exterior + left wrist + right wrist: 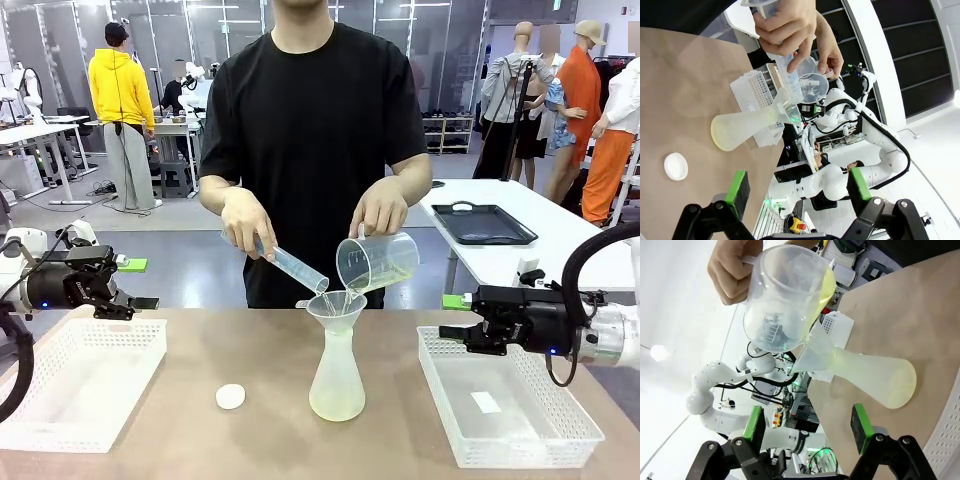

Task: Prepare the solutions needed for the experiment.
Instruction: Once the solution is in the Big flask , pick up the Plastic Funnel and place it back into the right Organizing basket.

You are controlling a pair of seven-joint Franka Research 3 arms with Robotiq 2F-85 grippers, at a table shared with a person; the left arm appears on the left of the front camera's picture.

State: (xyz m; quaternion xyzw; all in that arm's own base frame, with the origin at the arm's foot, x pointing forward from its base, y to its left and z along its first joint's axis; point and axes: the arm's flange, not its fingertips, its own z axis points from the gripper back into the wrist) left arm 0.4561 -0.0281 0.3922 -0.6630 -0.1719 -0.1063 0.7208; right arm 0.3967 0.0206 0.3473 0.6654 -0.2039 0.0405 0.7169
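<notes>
The robot's left hand [135,284] hangs with its fingers spread and nothing between them, just over the rim of a white plastic mesh basket [100,325]. The right hand [455,318] is likewise released and empty, above a second basket [440,385].

Between the two hands, well apart from each, a cloudy plastic flask [337,385] stands on the tabletop [200,440] with a funnel [336,305] seated in its neck. The solutions [337,408] lie as a shallow, pale yellow-green pool in the flask's wide bottom. More is tipping from a clear jug [377,260] held by the person's hand [380,208]. The person's other hand [247,222] tilts a slim clear tube [290,268] into the same funnel. A small white round disc [231,396] lies on the tabletop on the left hand's side of the flask.

I'd reckon the flask is light, steady on its broad base, fairly stiff and smooth-walled, so probably slippery. The funnel looks loose and could topple off. The narrow neck just below the funnel seems the best place to hold, keeping the flask upright so the liquid doesn't slosh.
</notes>
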